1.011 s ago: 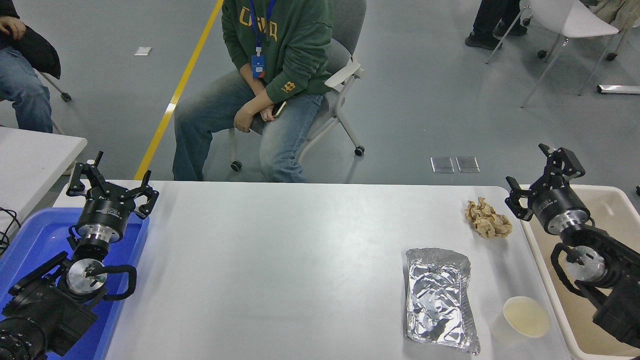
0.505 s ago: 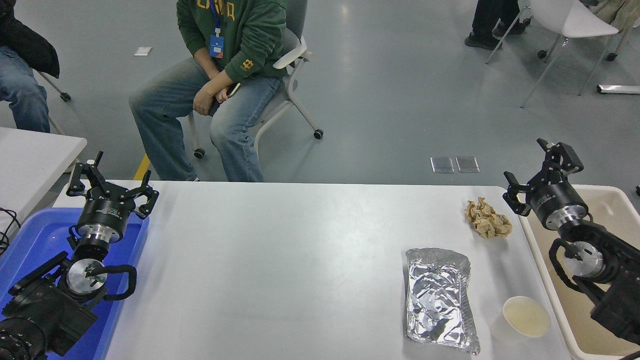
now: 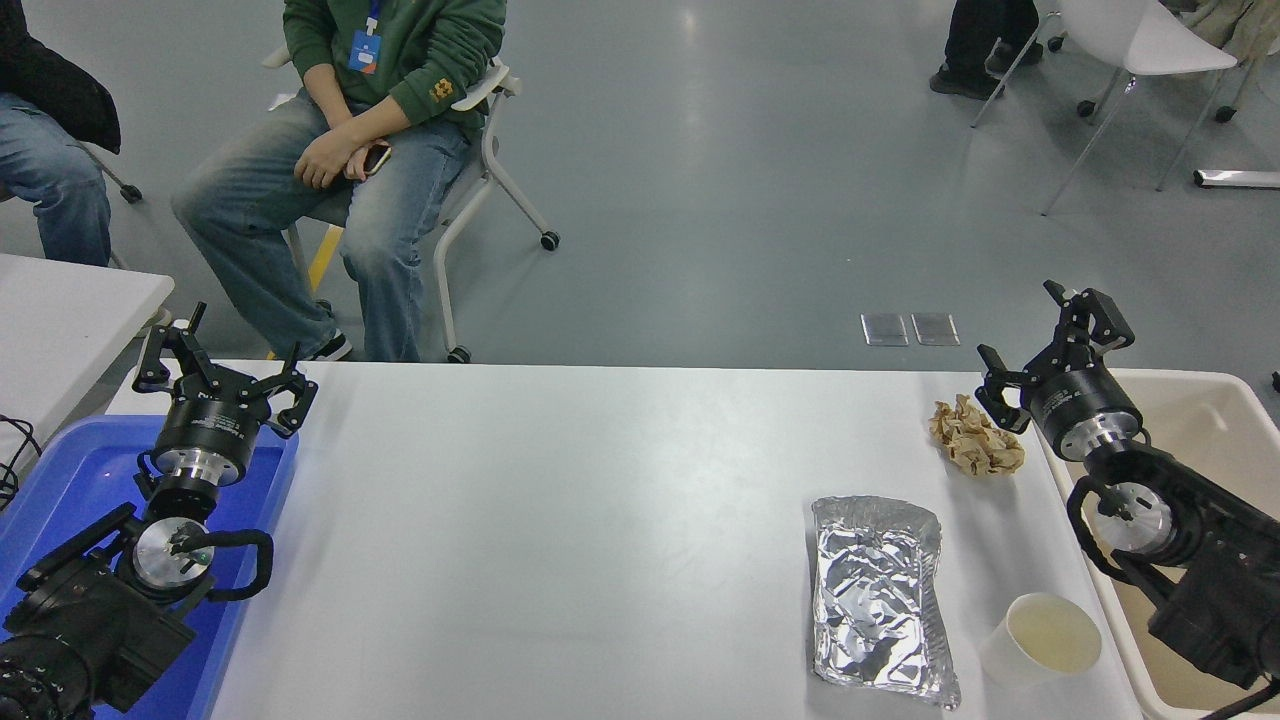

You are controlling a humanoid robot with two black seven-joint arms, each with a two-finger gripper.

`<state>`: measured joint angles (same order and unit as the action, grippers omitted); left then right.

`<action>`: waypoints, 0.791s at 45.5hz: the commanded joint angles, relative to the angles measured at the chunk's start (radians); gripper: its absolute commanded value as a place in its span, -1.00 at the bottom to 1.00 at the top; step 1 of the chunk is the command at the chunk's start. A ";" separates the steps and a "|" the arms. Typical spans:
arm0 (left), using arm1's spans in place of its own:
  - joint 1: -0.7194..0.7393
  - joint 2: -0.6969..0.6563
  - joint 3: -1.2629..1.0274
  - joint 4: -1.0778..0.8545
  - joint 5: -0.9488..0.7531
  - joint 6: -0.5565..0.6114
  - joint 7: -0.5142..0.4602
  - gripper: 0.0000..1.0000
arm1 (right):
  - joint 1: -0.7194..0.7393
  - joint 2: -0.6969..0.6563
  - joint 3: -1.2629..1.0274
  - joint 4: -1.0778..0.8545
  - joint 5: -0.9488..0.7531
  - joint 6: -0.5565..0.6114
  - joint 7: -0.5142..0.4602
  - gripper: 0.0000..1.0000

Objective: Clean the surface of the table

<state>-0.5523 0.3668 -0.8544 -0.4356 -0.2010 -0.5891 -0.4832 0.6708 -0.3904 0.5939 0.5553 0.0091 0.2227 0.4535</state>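
Note:
The table surface (image 3: 600, 520) is a wide matte white-grey top. On its right part lie a crumpled brown paper wad (image 3: 975, 437), a flattened foil tray (image 3: 880, 600) and a white paper cup (image 3: 1045, 640). My right gripper (image 3: 1040, 335) is open and empty, raised just right of the paper wad at the table's far right edge. My left gripper (image 3: 222, 355) is open and empty, parked at the far left over the blue bin.
A beige plastic bin (image 3: 1230, 420) stands off the table's right end, under my right arm. A blue bin (image 3: 60, 480) sits at the left end. A corner of a smaller white table (image 3: 70, 320) shows at left. A seated person (image 3: 370, 120) is beyond the far edge.
My right gripper has moved left, from over the beige bin toward the paper wad. The seated person has rolled away to the left. The left arm has not moved.

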 commanded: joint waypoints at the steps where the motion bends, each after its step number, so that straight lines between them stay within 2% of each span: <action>1: 0.000 0.000 0.000 0.000 0.000 0.000 0.000 1.00 | 0.001 -0.013 -0.023 0.006 -0.003 0.014 -0.027 1.00; 8: 0.000 0.001 0.000 0.000 0.000 0.000 0.000 1.00 | 0.000 -0.035 -0.023 0.017 -0.003 0.015 -0.035 1.00; 22: 0.000 0.000 0.000 0.000 0.000 0.000 0.000 1.00 | 0.001 -0.099 -0.025 0.087 -0.008 0.014 -0.111 1.00; 36: 0.000 0.000 0.000 0.000 0.000 0.000 0.000 1.00 | 0.001 -0.165 -0.085 0.166 -0.015 0.014 -0.119 1.00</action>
<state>-0.5524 0.3666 -0.8544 -0.4356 -0.2010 -0.5891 -0.4832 0.6711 -0.5029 0.5503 0.6606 -0.0027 0.2359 0.3485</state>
